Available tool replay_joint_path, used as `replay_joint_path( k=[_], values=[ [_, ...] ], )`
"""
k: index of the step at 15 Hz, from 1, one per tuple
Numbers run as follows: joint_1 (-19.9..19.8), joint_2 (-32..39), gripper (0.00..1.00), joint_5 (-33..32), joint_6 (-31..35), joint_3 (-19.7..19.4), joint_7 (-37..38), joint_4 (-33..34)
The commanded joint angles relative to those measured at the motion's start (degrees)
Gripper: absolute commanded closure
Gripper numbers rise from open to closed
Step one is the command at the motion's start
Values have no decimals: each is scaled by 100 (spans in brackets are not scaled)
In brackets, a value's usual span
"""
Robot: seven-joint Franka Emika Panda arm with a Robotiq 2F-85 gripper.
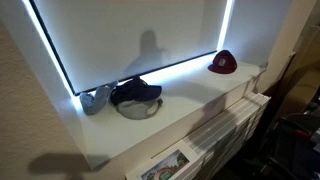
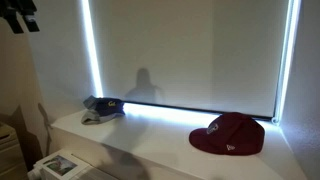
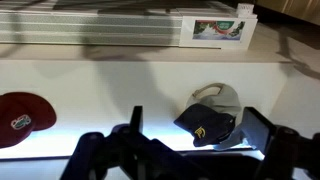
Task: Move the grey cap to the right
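Note:
The grey cap (image 1: 94, 99) lies at the left end of a white sill (image 1: 190, 105), touching a dark navy cap (image 1: 136, 92) that sits atop a pale cap (image 1: 138, 109). In the wrist view only a grey-blue edge (image 3: 240, 133) shows beside the navy cap (image 3: 205, 122), behind one finger. My gripper (image 3: 200, 128) is open and empty, well above the sill, with the navy and pale caps between its fingers in view. A dark part of it shows in the top corner of an exterior view (image 2: 20, 15).
A maroon red cap (image 1: 222, 63) (image 2: 228, 133) (image 3: 20, 114) lies at the far end of the sill. A drawn blind (image 2: 190, 50) with bright edges stands behind the caps. A radiator (image 1: 225, 130) and printed papers (image 1: 165, 166) are below the sill's front edge.

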Motion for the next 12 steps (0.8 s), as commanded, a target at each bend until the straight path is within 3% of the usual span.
replay_joint_path(
  k=[1,5,6,8,12],
  values=[
    [-51,6,0,35,-13,32,-35,11],
    [-51,8,0,35,-13,32,-35,11],
    [-9,426,0,62,-214,-32,-139,301],
    [147,1266,0,151,-18,-56,-448,736],
    [393,2415,0,144,51,82,-809,1150]
  ],
)
